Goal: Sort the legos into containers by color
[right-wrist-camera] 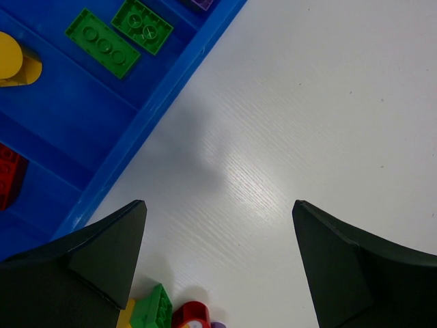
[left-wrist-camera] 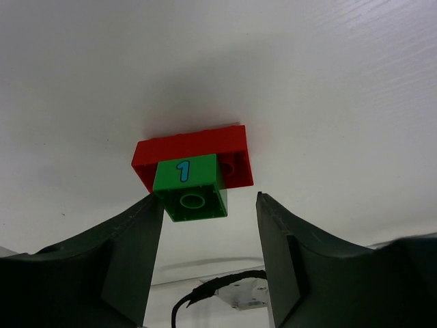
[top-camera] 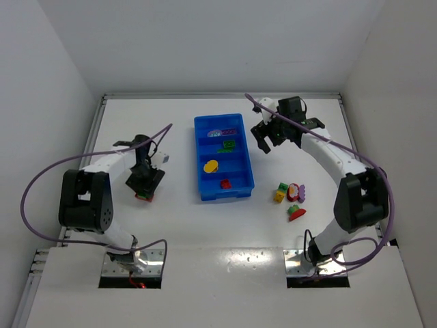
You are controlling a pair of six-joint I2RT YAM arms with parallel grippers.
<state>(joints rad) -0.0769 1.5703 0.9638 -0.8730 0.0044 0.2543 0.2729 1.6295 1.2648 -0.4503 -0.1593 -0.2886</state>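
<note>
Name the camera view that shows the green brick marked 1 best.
Left wrist: the green brick sits close and centred, its 1 legible, against a red brick. Top external shows only a coloured speck under the left gripper. Right wrist misses it.

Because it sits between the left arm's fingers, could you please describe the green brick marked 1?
The green brick is small, square, glossy plastic, with a blue 1 on one face and a round ring on the next. It sits against a longer red brick on the white table, between the open left fingers.
</note>
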